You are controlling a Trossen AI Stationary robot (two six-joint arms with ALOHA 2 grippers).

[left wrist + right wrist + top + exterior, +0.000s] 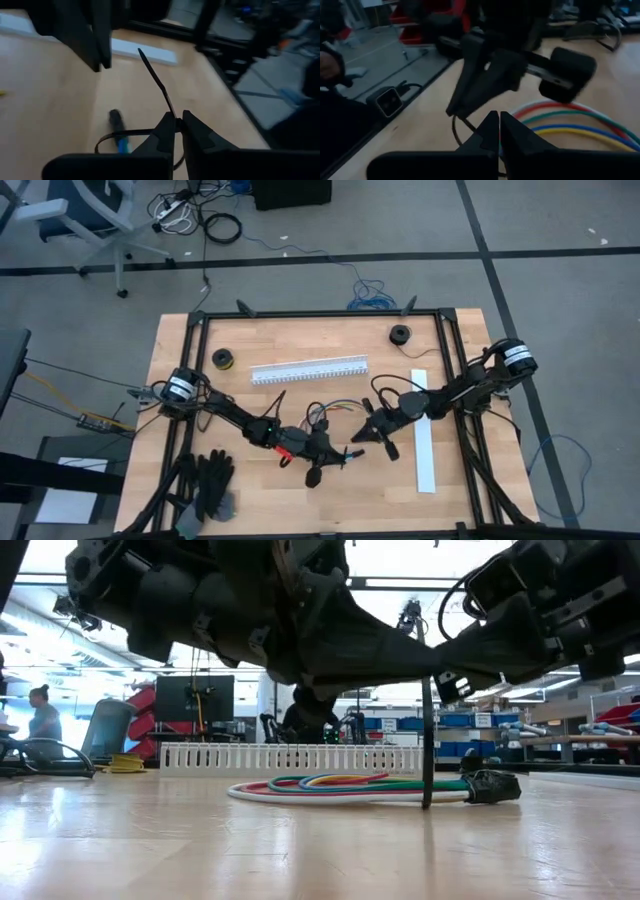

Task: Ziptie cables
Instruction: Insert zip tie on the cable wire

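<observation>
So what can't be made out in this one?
- High view: whether the zip tie circles the cables; both grippers cover it.
- Low view: the left gripper and right gripper, cut off by the top edge.
- Left wrist view: the tie's loop end, behind the fingers.

Smooth wooden table (300, 500), glossy plastic-coated cables (340, 785).

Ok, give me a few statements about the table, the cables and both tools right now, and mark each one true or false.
1. The cables lie coiled on the wooden table. True.
2. The left tool is shut on a black zip tie. True.
3. The white slotted channel sits on top of the cables. False: it lies apart, farther back on the table.
4. The right tool is wide open. False: it is shut.
5. Black gloves lie near the table's front left corner. True.
</observation>
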